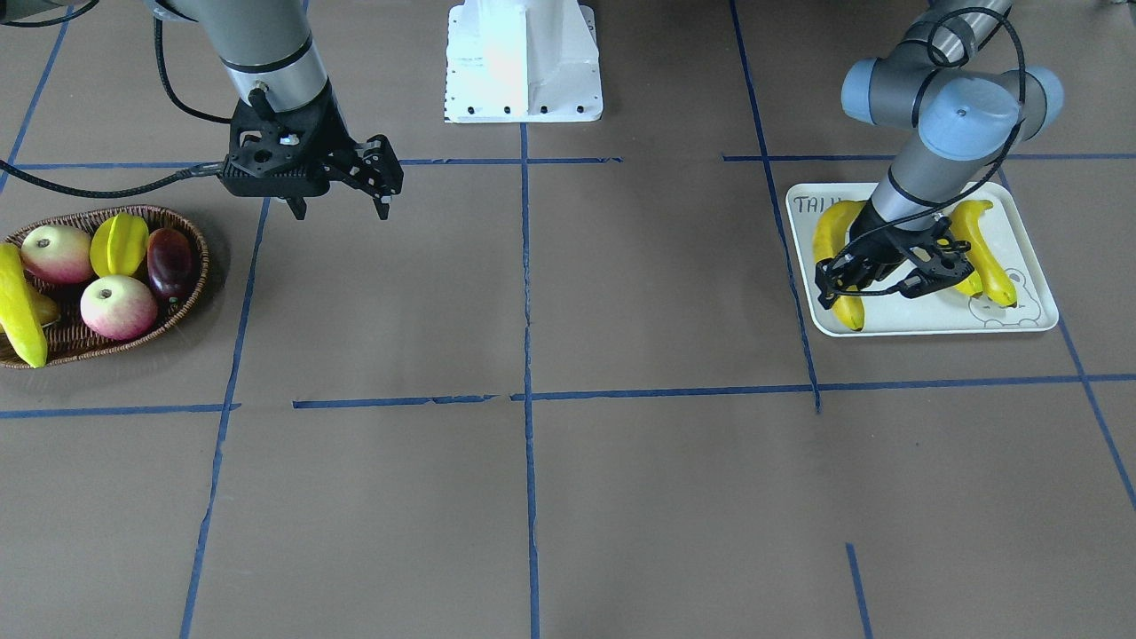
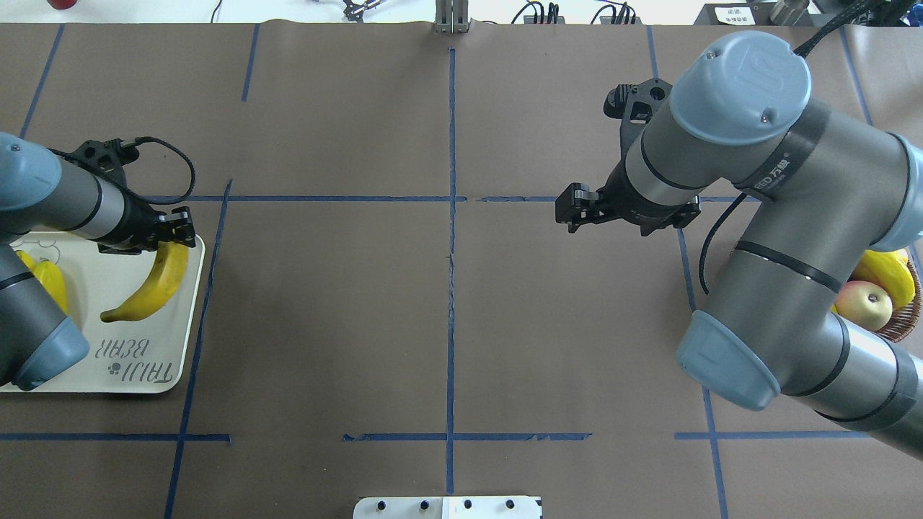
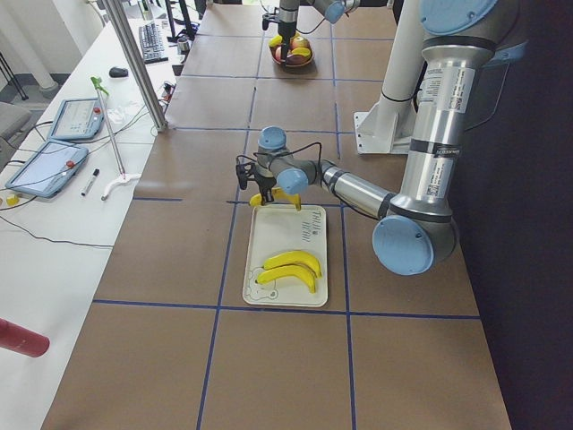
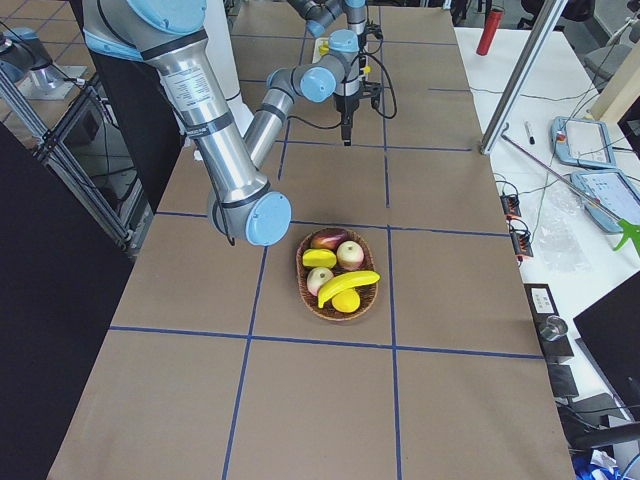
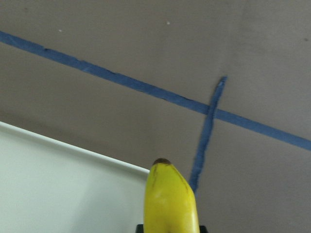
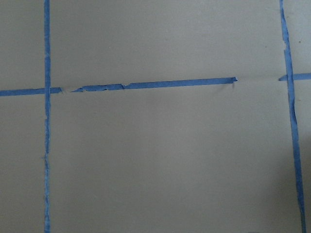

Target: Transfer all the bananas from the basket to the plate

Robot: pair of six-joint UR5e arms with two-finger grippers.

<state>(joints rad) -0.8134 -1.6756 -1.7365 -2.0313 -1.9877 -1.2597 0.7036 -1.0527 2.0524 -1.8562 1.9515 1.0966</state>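
Last banana point(image 1: 19, 311), long, glossy yellow and dark-tipped, lies along the end of the basket point(image 1: 89, 342) farthest from the right gripper point(image 1: 342, 211), beside other fruit point(image 1: 118, 306). The basket sits well off to that gripper's outer side, so the right arm is nearer. Its jaws hang spread, empty. The left gripper point(image 2: 173, 231) straddles a plated banana point(image 2: 155, 285) on the plate point(image 2: 115, 335); it is clamping the banana.

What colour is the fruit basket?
Dark brown woven wicker; the basket shows best in the front-facing view.
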